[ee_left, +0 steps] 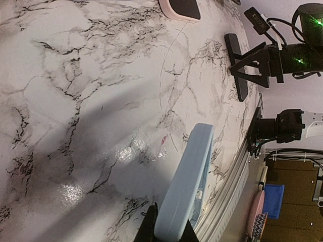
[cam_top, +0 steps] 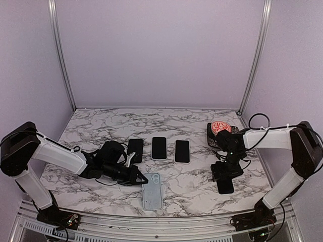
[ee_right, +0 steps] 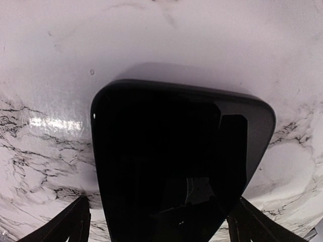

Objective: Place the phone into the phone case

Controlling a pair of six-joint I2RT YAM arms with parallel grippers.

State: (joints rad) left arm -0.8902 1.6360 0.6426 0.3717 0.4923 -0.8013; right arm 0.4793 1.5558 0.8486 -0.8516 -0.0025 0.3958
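A light blue phone case [cam_top: 152, 191] is held up near the table's front edge, open side up. My left gripper [cam_top: 143, 177] is shut on its top end. In the left wrist view the case [ee_left: 189, 176] runs away from my fingers [ee_left: 147, 229], which pinch its end. A black phone [cam_top: 225, 185] sits at the right front, under my right gripper [cam_top: 224, 174]. In the right wrist view the phone [ee_right: 176, 151] fills the frame, and my fingers [ee_right: 70, 222] stand open at its two long sides. The phone and the right gripper [ee_left: 257, 60] also show in the left wrist view.
Three phones lie in a row mid-table: dark [cam_top: 135, 149], black-screened [cam_top: 159, 147], and white-edged [cam_top: 182, 151]. A pink round object [cam_top: 220, 127] sits on a black holder at the back right. A metal rail [cam_top: 151, 222] runs along the front edge.
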